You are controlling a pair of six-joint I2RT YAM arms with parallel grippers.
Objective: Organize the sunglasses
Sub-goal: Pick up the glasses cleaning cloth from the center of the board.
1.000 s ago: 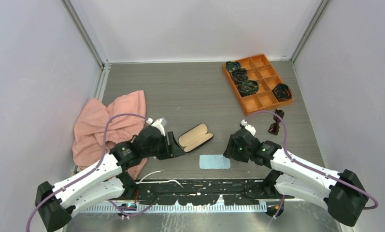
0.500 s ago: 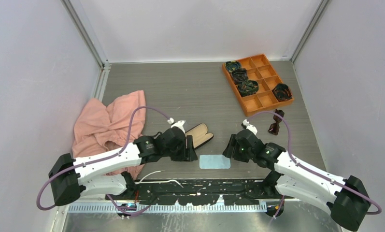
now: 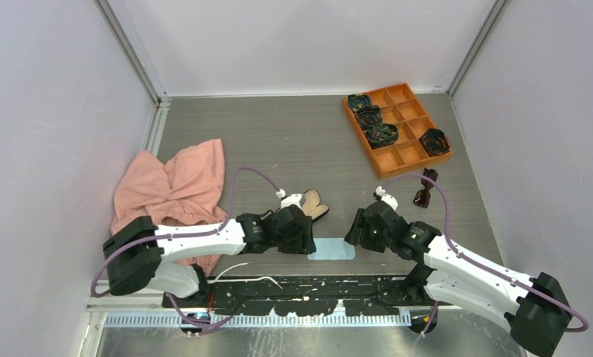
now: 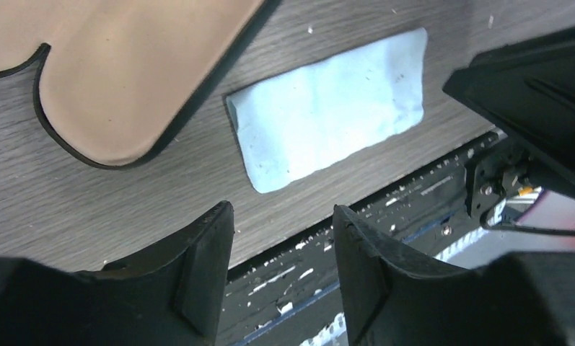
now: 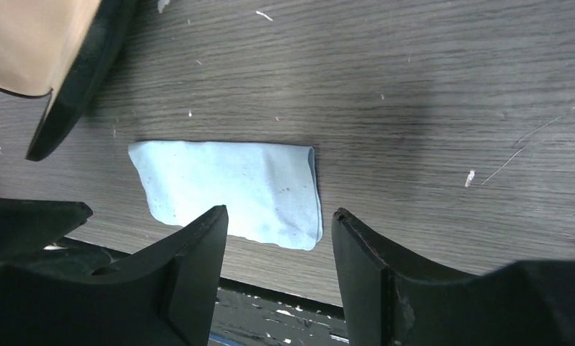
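Under the spread left gripper [image 4: 281, 231], tan case [image 3: 315, 201] half-hidden; right gripper [image 5: 278, 225] likewise spread, empty.

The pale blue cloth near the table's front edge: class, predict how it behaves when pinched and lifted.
The cloth lies flat with soft creases, so it probably droops limply. It looks thin, likely light. Pushed, it may bunch rather than slide.

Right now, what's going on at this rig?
Both arms are aimed at the small light blue cloth near the table's front edge. The left gripper and right gripper face it from either side, both open and empty. The open glasses case lies just beyond the cloth. The sunglasses lie untouched on the table beside the orange tray.
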